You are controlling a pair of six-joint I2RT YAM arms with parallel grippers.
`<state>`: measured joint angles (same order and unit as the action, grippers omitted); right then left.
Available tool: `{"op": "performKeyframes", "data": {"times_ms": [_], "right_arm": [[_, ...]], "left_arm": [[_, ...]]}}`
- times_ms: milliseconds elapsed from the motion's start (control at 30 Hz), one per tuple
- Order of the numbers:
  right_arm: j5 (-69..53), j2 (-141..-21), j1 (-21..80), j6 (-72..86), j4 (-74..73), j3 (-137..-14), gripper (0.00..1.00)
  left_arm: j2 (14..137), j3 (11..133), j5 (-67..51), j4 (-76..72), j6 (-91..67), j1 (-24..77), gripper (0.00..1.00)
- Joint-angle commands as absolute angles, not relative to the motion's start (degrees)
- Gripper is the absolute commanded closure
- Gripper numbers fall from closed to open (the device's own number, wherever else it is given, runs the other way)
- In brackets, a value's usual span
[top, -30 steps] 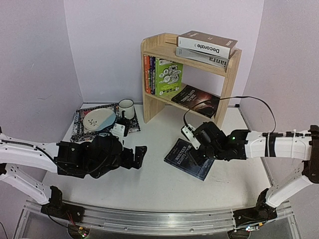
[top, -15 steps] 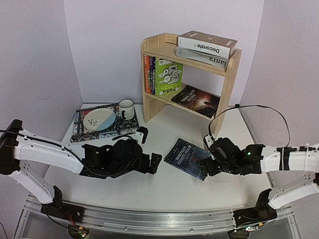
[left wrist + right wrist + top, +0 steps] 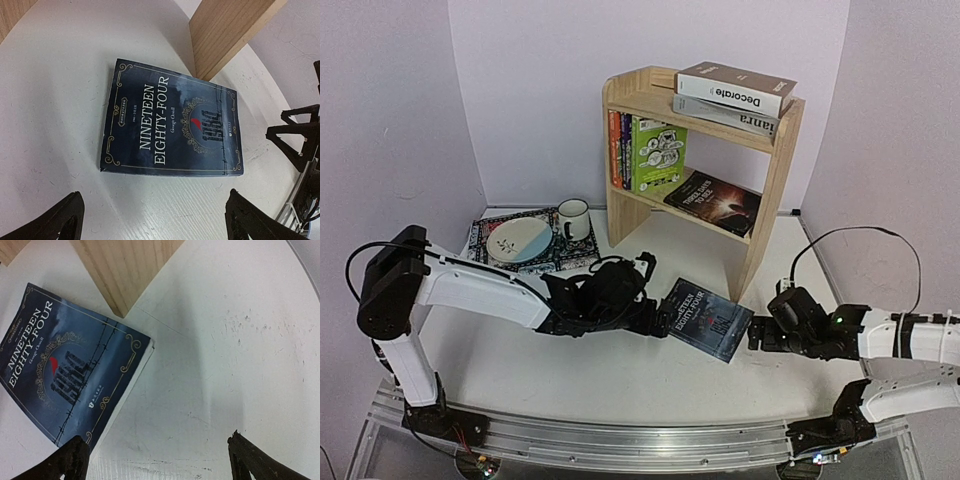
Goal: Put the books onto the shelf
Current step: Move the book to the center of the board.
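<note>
**White surface: one book off the shelf**

White surface (image 3: 620,375) carries the "Nineteen Eighty-Four" book (image 3: 705,318), by George Orwell, flat, cover up, near the pine shelf (image 3: 775,170). Both released, left tool (image 3: 152,220) and right tool (image 3: 160,460) flank it. "Decorate" (image 3: 735,88) lies on "ianra" (image 3: 740,117).

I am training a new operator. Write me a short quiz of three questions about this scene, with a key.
1. True or false: the dark blue book Nineteen Eighty-Four lies flat on the table, outside the shelf.
2. Of the left gripper and the right gripper, which one holds a book? A: left. B: right. C: neither.
3. Fill in: the book Decorate lies on the shelf's ___ tier.
Key: 1 true; 2 C; 3 top.
</note>
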<state>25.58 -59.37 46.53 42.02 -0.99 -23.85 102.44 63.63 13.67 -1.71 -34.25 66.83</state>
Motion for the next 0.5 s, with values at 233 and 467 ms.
{"op": "performKeyframes", "data": {"times_ms": [233,467], "right_arm": [[17.8,-65.8,45.3,56.5,12.8,-21.0,0.14],[15.4,-72.5,45.2,57.0,13.2,-23.7,0.22]], "left_arm": [[106.8,69.2,0.3,-5.5,-34.3,59.9,0.05],[110.6,72.2,-1.2,-3.4,-33.8,58.8,0.16]]}}
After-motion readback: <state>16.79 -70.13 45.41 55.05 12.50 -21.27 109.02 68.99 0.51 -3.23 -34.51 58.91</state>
